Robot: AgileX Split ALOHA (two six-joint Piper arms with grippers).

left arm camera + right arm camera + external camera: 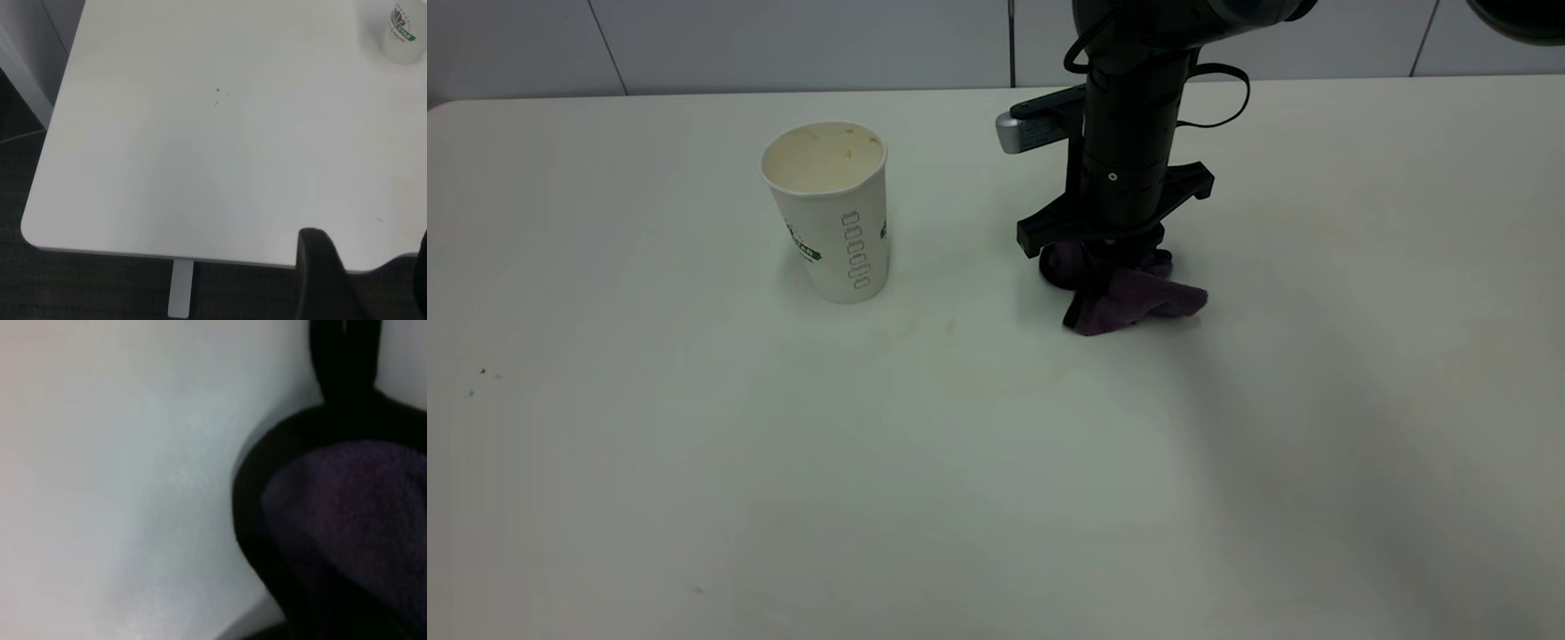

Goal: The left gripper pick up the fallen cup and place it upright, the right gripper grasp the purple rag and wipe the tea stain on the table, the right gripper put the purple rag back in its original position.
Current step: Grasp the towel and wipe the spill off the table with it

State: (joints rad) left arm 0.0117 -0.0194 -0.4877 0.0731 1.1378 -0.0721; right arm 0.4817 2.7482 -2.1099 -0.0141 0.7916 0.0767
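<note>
Right gripper [1107, 267], centre-right of frame, pinches the purple rag [1138, 300] against the table [996, 462]. Rag looks soft, floppy; bunched middle grips best. Cup [831, 213] upright, upper left. Left gripper [363, 280]: jaws apart, empty.

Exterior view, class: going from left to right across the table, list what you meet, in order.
Tiny dark specks near the left edge → the upright cup → the right gripper pressing the purple rag onto the table. The rag sits under the gripper, so they share one place.
</note>
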